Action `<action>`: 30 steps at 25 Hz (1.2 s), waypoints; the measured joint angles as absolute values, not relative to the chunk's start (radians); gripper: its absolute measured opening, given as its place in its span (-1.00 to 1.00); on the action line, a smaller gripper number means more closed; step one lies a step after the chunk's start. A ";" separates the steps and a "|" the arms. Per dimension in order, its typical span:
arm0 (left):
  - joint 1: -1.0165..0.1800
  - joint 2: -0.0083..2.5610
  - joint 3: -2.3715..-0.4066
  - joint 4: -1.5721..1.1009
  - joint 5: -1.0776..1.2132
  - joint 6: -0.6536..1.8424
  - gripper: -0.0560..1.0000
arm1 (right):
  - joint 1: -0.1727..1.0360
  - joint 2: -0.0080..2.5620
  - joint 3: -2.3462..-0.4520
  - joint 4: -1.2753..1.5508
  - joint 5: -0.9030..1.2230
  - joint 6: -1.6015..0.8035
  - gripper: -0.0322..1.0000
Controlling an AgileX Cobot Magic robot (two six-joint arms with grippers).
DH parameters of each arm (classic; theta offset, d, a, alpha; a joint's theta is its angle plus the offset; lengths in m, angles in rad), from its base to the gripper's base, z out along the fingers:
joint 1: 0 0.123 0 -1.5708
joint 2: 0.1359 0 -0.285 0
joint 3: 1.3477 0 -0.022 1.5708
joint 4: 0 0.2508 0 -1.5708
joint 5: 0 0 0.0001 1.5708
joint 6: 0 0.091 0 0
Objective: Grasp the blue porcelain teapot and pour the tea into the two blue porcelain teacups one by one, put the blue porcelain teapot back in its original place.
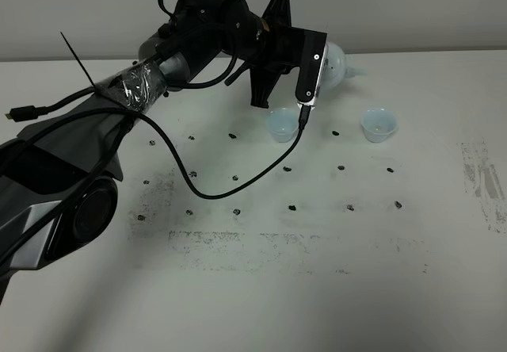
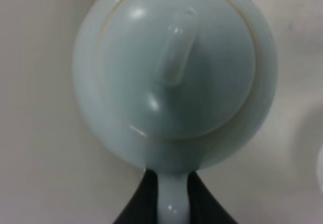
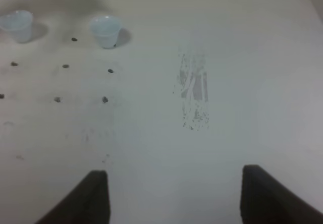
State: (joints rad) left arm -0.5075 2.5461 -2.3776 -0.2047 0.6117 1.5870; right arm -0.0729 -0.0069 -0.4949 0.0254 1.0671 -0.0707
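Note:
The blue porcelain teapot (image 2: 174,67) fills the left wrist view from above, lid knob in the middle. Its loop handle (image 2: 174,204) sits between the two dark fingers of my left gripper (image 2: 174,209), which close against it. In the high view the teapot (image 1: 337,63) is at the back of the table, mostly hidden behind my left wrist (image 1: 293,59), with its spout pointing right. The two blue porcelain teacups (image 1: 282,124) (image 1: 379,124) stand in front of it, upright. My right gripper (image 3: 176,199) is open and empty over bare table, far from the cups (image 3: 106,31) (image 3: 19,24).
The left arm's black cable (image 1: 238,181) hangs in a loop down to the white table (image 1: 317,273). Small dark marks dot the table in rows (image 1: 291,207). A scuffed grey patch (image 1: 483,181) lies near the right edge.

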 joint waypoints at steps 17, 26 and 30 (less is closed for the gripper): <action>-0.531 2.589 -2.378 -0.221 0.539 1.685 -0.83 | -0.073 -0.007 -0.495 0.025 1.067 -0.071 0.17; -0.550 2.589 -2.378 -0.219 0.505 1.724 -0.83 | -0.073 -0.007 -0.495 0.025 1.067 -0.071 0.17; -0.557 2.589 -2.378 -0.218 0.484 1.783 -0.83 | -0.073 -0.007 -0.495 0.025 1.067 -0.071 0.17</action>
State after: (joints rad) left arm -0.5575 2.5888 -2.3776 -0.2183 0.4837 1.7834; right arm -0.0729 -0.0069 -0.4949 0.0254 1.0671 -0.0707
